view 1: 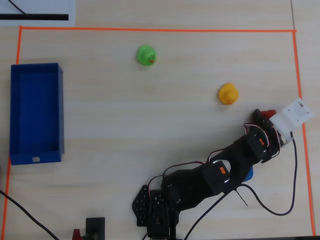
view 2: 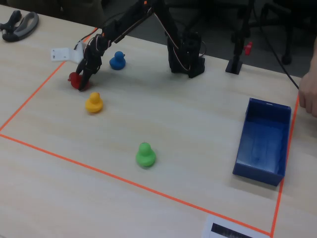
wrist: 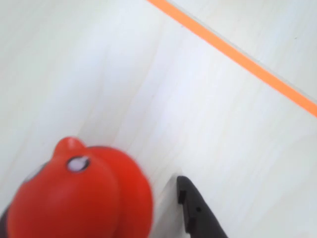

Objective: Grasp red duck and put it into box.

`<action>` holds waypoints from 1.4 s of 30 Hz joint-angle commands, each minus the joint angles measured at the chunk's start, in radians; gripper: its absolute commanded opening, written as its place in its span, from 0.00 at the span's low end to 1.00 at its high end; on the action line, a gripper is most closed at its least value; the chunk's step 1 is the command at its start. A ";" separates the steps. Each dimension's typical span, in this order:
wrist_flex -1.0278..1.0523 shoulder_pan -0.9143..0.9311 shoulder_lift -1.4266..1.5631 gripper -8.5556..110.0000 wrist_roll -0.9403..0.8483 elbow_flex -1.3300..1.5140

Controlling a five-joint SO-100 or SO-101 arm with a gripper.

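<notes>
Red duck (wrist: 81,198) fills the wrist view, sitting between the parted fingers of the gripper (view 2: 80,82).
The box (view 2: 243,148) lies well apart from the fingers, across the table; the yellow duck (view 2: 93,102) sits just beside them. The jaws are apart around the duck, not visibly clamped; a glossy, rounded body could squirt out if they close off-centre.

The overhead view looks straight down; the fixed view faces the arm from opposite; both share the orange-taped wooden table (view 1: 125,125); the wrist view hangs close above it.
</notes>
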 commanded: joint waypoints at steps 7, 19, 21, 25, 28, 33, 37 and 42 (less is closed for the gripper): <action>0.026 -0.038 0.081 0.07 0.052 0.034; 0.106 -0.074 0.301 0.07 0.327 0.018; 0.206 -0.103 0.396 0.07 0.419 -0.006; 0.592 -0.221 0.572 0.07 0.580 -0.147; 0.888 -0.377 0.690 0.07 0.684 -0.253; 1.269 -0.750 0.801 0.07 0.888 -0.387; 1.442 -1.083 0.793 0.07 1.066 -0.486; 1.500 -1.390 0.698 0.07 1.183 -0.574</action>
